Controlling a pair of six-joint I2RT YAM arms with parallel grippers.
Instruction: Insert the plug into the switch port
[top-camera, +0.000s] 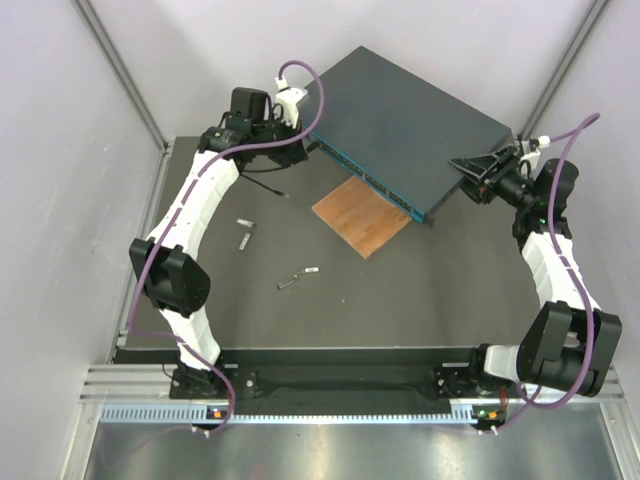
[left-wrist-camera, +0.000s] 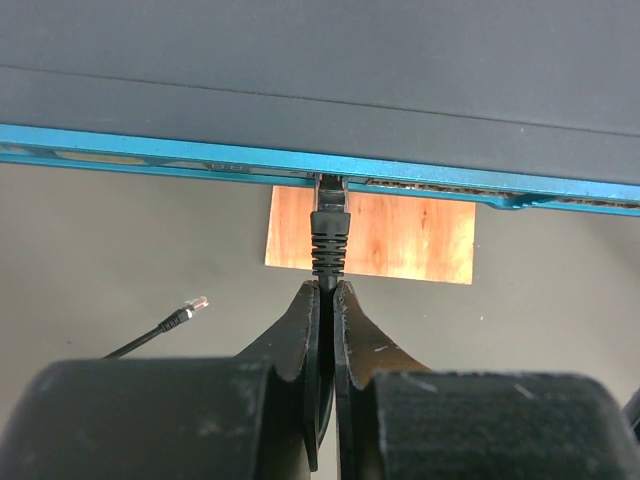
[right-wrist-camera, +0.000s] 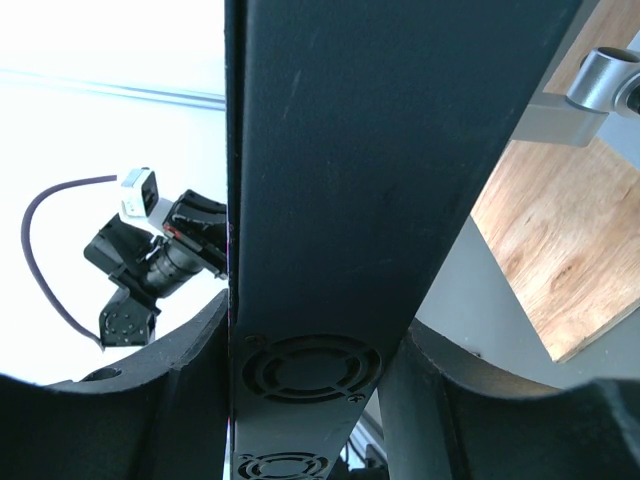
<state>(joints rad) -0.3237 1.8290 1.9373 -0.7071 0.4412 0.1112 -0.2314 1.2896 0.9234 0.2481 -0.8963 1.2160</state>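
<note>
The dark switch (top-camera: 400, 120) is held up well above the back of the table with its teal front face (left-wrist-camera: 150, 158) towards me. My left gripper (left-wrist-camera: 328, 288) is shut on the black cable just behind the ribbed boot (left-wrist-camera: 330, 240) of the plug (left-wrist-camera: 330, 188). The plug's tip sits in a switch port (left-wrist-camera: 330, 180) under the teal lip; how deep it goes is hidden. In the top view the left gripper (top-camera: 300, 135) is at the switch's left front end. My right gripper (right-wrist-camera: 310, 340) is shut on the switch's side (right-wrist-camera: 330, 200) with the fan grilles, one finger on each face.
A brown wooden board (top-camera: 362, 215) lies under the switch's front edge. The cable's free end (left-wrist-camera: 198, 303), with a pale connector, rests on the table to the left. Small loose grey pieces (top-camera: 244, 240) (top-camera: 290, 282) lie mid-table. Walls stand close on both sides.
</note>
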